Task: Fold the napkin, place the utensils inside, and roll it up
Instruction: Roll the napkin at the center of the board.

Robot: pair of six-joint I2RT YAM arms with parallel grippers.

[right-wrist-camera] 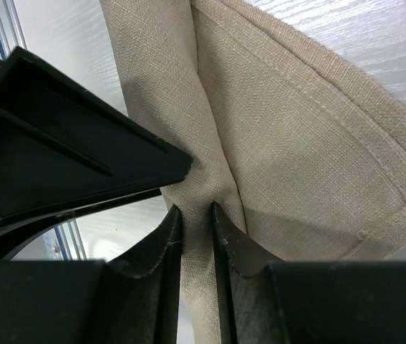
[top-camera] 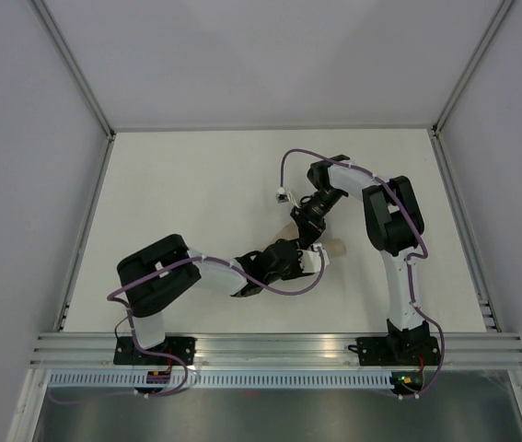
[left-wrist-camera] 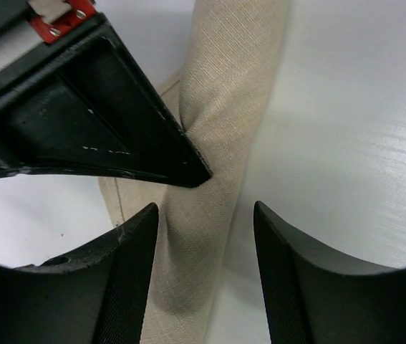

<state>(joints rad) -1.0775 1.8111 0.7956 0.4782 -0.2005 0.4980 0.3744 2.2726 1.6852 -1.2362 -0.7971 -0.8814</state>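
**Subject.** The napkin (right-wrist-camera: pixel 296 143) lies as a narrow tan roll on the white table (top-camera: pixel 196 184), right of centre and toward the near side, between my two wrists. No utensils show, and I cannot tell whether any sit inside the roll.

**Contact.** My right end effector (right-wrist-camera: pixel 195 213) is pressed together on a raised pleat of the cloth, pinching the napkin where a hemmed flap meets the roll. My left end effector (left-wrist-camera: pixel 203 215) is spread, its jaws straddling the roll just beside that pinch. One jaw sits at the cloth's edge and the other stands apart from it.

**Judgement.** The roll looks unfinished. The step in hand appears to be taking hold of it.

**Recommendation.** I close the left end effector's jaws on the roll. The right pinch holds the cloth until the left has gripped it. Then I open the right slowly and rise vertically.

**Risk.** The hemmed flap looks loose and may spring open if tugged sideways.
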